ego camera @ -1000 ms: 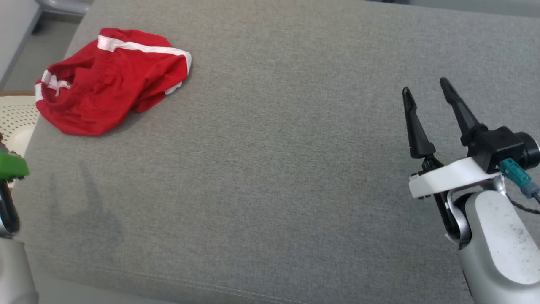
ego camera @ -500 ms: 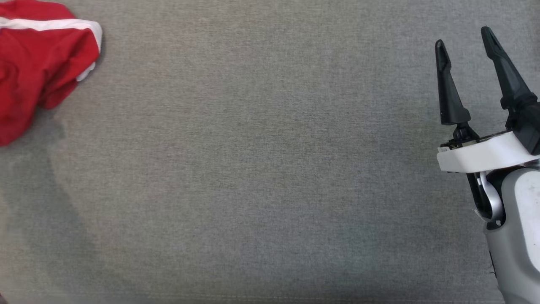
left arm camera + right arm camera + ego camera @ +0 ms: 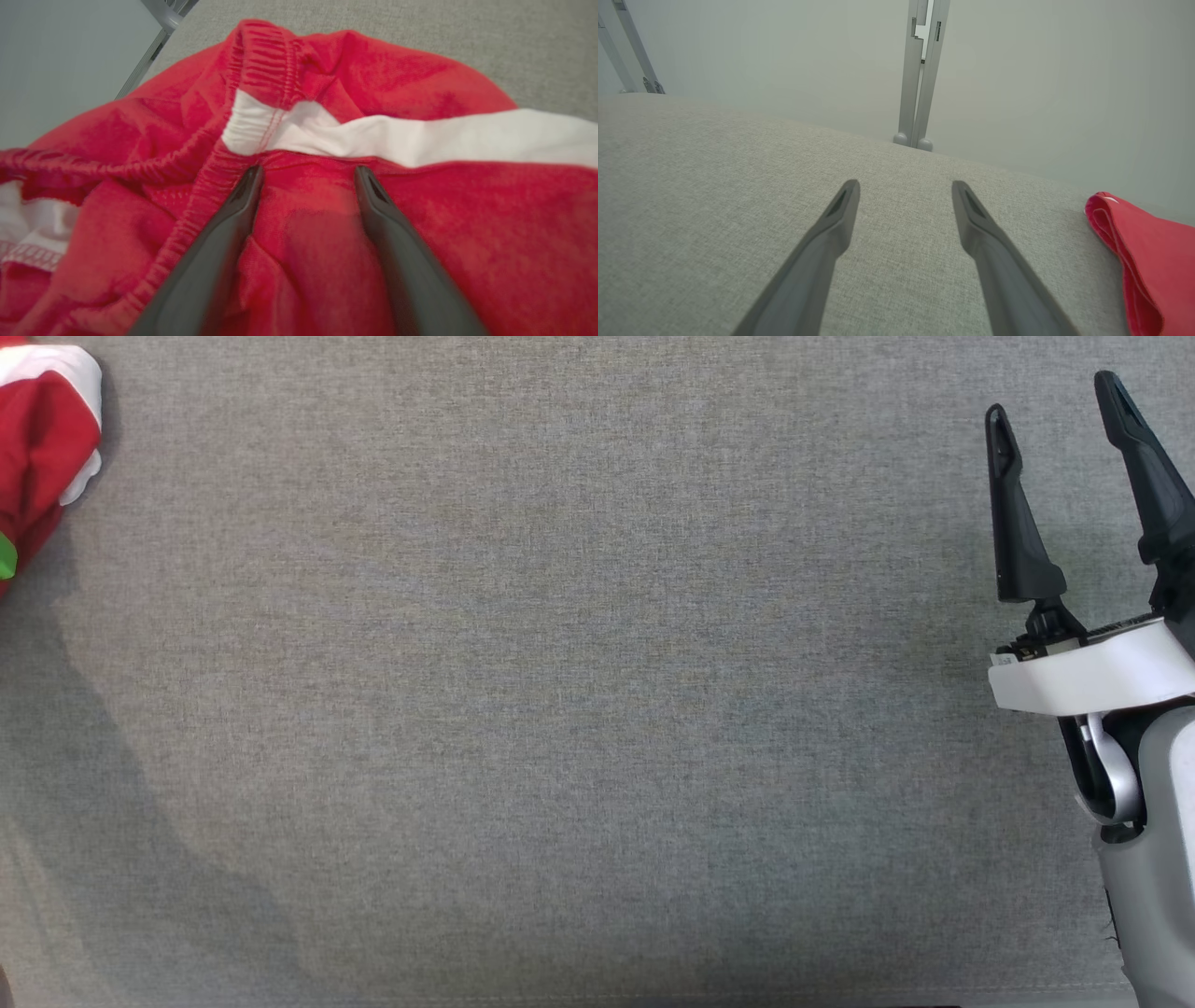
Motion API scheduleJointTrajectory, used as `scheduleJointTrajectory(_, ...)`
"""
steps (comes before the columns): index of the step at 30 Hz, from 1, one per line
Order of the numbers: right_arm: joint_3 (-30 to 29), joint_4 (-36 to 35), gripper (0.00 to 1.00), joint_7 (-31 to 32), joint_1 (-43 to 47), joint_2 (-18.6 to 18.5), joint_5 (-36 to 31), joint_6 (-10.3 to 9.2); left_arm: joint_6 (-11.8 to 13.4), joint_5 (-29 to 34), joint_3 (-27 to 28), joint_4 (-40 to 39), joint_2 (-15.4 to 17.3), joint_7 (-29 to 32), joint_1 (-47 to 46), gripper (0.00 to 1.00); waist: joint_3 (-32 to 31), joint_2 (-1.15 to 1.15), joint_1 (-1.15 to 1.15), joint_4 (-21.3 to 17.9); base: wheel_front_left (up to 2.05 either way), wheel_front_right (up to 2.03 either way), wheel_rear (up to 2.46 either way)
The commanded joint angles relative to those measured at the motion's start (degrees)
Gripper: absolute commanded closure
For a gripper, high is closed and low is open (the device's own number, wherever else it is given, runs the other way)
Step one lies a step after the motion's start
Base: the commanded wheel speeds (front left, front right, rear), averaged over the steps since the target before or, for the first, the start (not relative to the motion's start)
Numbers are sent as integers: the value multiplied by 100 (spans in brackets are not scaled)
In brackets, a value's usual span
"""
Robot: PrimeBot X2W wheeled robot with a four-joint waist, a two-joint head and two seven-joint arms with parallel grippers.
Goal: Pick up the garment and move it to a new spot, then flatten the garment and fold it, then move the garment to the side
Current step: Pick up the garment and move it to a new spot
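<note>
While the crumpled red cloth garment with a white band lies at the far left of the grey woven surface, your left gripper hangs spread wide over it; your right gripper, also spread, sits well apart.

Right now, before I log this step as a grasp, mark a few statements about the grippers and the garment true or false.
1. The left gripper stands open over the red garment. True.
2. The right gripper is shut on the garment. False: it is open over the bare grey cushion, apart from the garment.
3. The garment has a white stripe. True.
4. The garment lies folded flat. False: it is crumpled.
</note>
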Motion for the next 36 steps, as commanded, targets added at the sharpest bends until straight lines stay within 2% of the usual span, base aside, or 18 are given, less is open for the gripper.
scheduleJointTrajectory(1, 19, -25, 0, 11, -28, -38, -5, -8, 11, -128, -156, 220, -54, 321, 215, 0, -13, -1, 0, 10, 0, 0, 0)
scheduleJointTrajectory(4, 59, 2, 0, 33, -51, -45, 9, -8, 10, -379, -295, 149, 29, 360, 223, 0, -35, -1, 0, 12, 0, 0, 0)
scheduleJointTrajectory(5, 77, 18, 0, 33, -65, -43, 8, -8, 10, -502, -338, 148, 45, 390, 229, 66, -46, -1, 0, 6, 0, 0, 0)
scheduleJointTrajectory(6, 87, 33, 0, 38, -73, -46, 7, -8, 10, -588, -352, 153, 59, 393, 236, 100, -56, -1, 0, 1, 0, 0, 0)
scheduleJointTrajectory(12, 118, 171, 0, -51, -96, -16, 47, -8, 14, -905, -477, 206, 241, 146, 272, 100, -208, -1, 0, -96, 0, 0, 0)
scheduleJointTrajectory(19, 70, 390, 0, -214, 0, 114, 57, -8, 13, -807, -724, -227, 431, -1148, -103, 100, -562, -1, 0, -177, 0, 0, 0)
scheduleJointTrajectory(25, 81, 767, 0, -459, 117, 353, 150, -8, 13, -560, -1032, -728, 420, -2018, -422, 100, -1006, -1, 0, -322, 0, 0, 0)
scheduleJointTrajectory(31, -8, 1135, 0, -690, 345, 657, 233, -8, 43, -251, -1332, -1501, 264, -2193, -694, 100, -1387, -1, 0, -607, 0, 0, 0)
scheduleJointTrajectory(36, -21, 1376, 0, -822, 464, 879, 296, -8, 86, -48, -1625, -2315, 119, -1958, -953, 100, -1593, -1, 0, -1036, 0, 0, 0)
